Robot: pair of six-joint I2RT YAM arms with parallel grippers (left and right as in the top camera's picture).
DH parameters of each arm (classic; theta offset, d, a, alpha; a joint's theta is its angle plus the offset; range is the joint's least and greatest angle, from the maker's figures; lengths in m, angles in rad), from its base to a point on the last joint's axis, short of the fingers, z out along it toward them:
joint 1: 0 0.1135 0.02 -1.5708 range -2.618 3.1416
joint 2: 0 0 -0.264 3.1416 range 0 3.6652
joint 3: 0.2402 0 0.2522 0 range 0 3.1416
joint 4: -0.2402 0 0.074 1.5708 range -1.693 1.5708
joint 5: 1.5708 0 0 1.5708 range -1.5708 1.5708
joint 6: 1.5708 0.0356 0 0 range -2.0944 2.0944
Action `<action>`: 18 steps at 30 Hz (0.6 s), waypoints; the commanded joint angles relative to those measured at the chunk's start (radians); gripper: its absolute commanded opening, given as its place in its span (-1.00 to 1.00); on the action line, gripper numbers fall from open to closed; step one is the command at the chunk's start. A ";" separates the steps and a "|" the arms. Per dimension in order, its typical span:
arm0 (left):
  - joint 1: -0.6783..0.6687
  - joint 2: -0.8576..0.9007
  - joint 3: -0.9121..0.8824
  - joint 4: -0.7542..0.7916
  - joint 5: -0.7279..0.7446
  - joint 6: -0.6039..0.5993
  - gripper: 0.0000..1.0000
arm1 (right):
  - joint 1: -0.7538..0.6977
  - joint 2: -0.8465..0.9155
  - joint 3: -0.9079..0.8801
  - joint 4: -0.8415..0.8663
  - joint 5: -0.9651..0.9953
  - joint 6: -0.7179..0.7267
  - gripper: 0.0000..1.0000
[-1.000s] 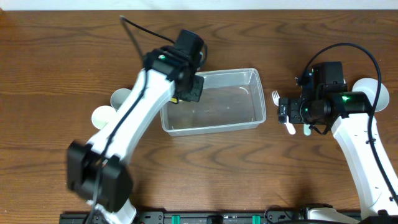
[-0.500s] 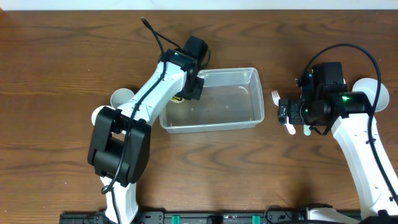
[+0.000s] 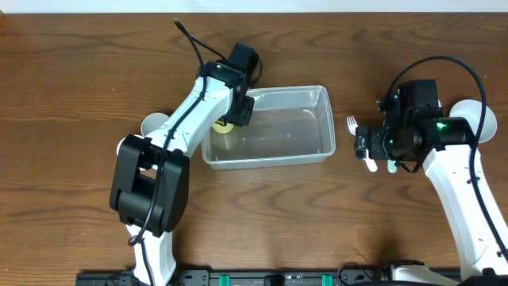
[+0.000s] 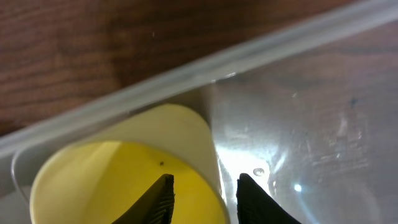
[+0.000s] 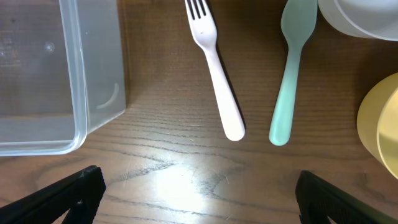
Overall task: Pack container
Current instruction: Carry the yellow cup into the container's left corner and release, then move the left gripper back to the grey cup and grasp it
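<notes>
While the left gripper (image 4: 205,186) opens its jaws around the yellow cup (image 4: 112,180) wall, the container (image 4: 280,46) rim just ahead may snag and tip it. The right gripper (image 5: 199,190) gapes wide, empty.

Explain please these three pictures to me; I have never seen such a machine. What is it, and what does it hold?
Two robot arms work at a wooden table. One camera looks down from above; one sits on each wrist. The left arm reaches into the clear container, its jaws astride the rim of a yellow cup; they do not pinch it. The right arm hovers with jaws open and empty above a white fork and a green spoon.
</notes>
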 commanded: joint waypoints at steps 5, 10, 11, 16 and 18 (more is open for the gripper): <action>-0.007 -0.100 0.126 -0.119 -0.019 0.014 -0.17 | -0.006 0.002 0.014 0.000 0.000 0.014 0.98; 0.016 -0.248 0.209 -0.195 -0.024 0.032 -0.04 | -0.006 0.002 0.014 0.000 0.000 0.011 0.99; 0.030 -0.277 0.208 -0.198 -0.028 0.032 -0.01 | -0.006 0.002 0.014 0.000 0.000 0.011 0.99; 0.163 -0.346 0.207 -0.267 -0.034 0.024 0.15 | -0.007 0.002 0.014 0.000 0.000 0.011 0.98; 0.219 -0.339 0.197 -0.297 -0.033 0.013 0.18 | -0.006 0.002 0.014 -0.001 0.000 0.011 0.99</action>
